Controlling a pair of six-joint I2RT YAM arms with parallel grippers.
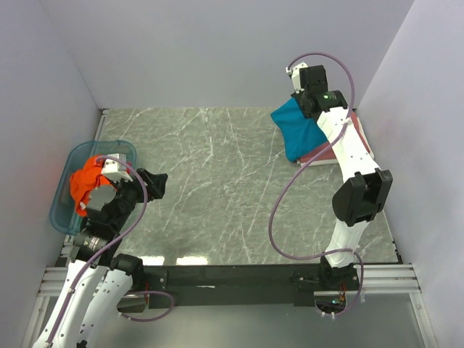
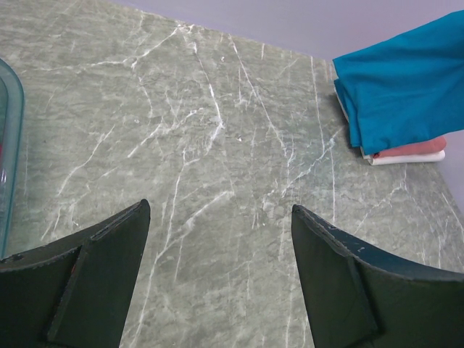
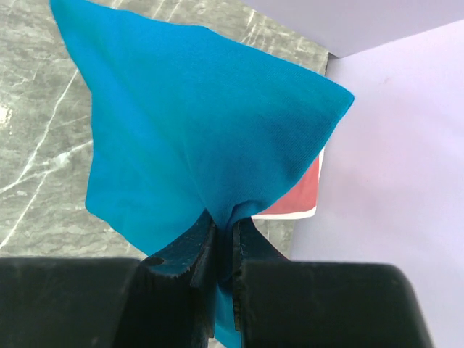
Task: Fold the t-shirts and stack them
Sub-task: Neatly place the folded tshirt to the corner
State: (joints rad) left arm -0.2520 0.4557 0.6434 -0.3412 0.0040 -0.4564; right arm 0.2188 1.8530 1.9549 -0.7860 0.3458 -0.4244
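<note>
Standing at the near edge, I see the right gripper [image 3: 225, 232] out at the far right corner of the worktop [image 1: 217, 181], its jaws nearly closed and pinching one edge of the teal shirt [image 3: 203, 130]. The cloth bunches to a point where it is pinched and fans out wide away from the gripper. From above, the teal shirt [image 1: 297, 134] is a folded bundle whose length runs roughly from the far side toward the near side, close to the right wall, with one corner pointing left. Its gripped end is raised, and the other end droops down over the red shirt [image 1: 330, 151].

The red shirt lies folded flat in that same corner, mostly covered by the teal one, so only its near and right margins show. A thin white edge shows under it; I cannot tell what that is.

Over on the left, a see-through blue tub [image 1: 61, 214] sits at the left edge of the worktop. The orange shirt [image 1: 87, 181] lies crumpled inside it, heaped in the middle.

The left gripper [image 2: 221, 210] hangs over bare worktop just to the right of the tub, jaws spread wide with nothing between them, and it points across toward the two shirts in the corner.
</note>
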